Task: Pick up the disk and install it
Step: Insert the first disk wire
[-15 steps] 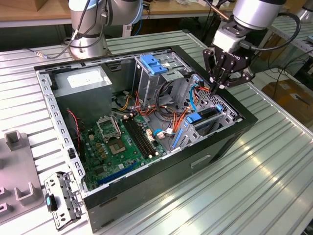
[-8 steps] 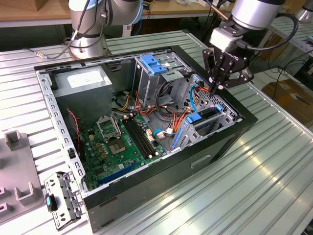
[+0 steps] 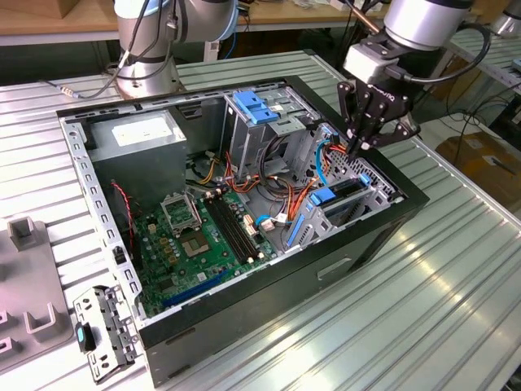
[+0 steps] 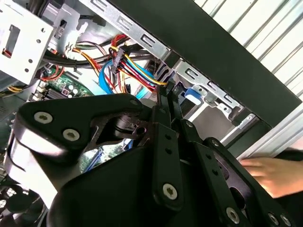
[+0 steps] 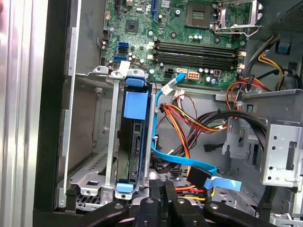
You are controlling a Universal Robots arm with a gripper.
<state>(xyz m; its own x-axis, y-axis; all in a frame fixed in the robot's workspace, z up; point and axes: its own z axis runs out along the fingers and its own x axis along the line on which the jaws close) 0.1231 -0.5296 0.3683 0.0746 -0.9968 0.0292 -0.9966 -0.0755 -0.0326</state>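
The disk (image 3: pixel 335 196) stands on edge in the metal drive cage at the case's corner on the exterior view's right, with its blue carrier tabs at its two ends. In the first wrist view the disk (image 5: pixel 135 142) sits between the cage rails, its blue carrier tabs at both ends. My gripper (image 3: pixel 359 147) hangs just above the cage, beside the coloured power cables, with its black fingers pressed together. In the first wrist view the gripper (image 5: pixel 164 188) is a little way off the disk's end and shut. In the second wrist view the gripper (image 4: pixel 168 97) points at the cable connectors.
The open computer case (image 3: pixel 269 314) lies on a ribbed metal table. Inside are a green motherboard (image 3: pixel 195 236), a power supply (image 3: pixel 138 134), a blue bracket (image 3: pixel 256 106) on the grey bay and a blue data cable (image 5: pixel 189 164). A person's hand (image 4: pixel 274 174) rests outside the case.
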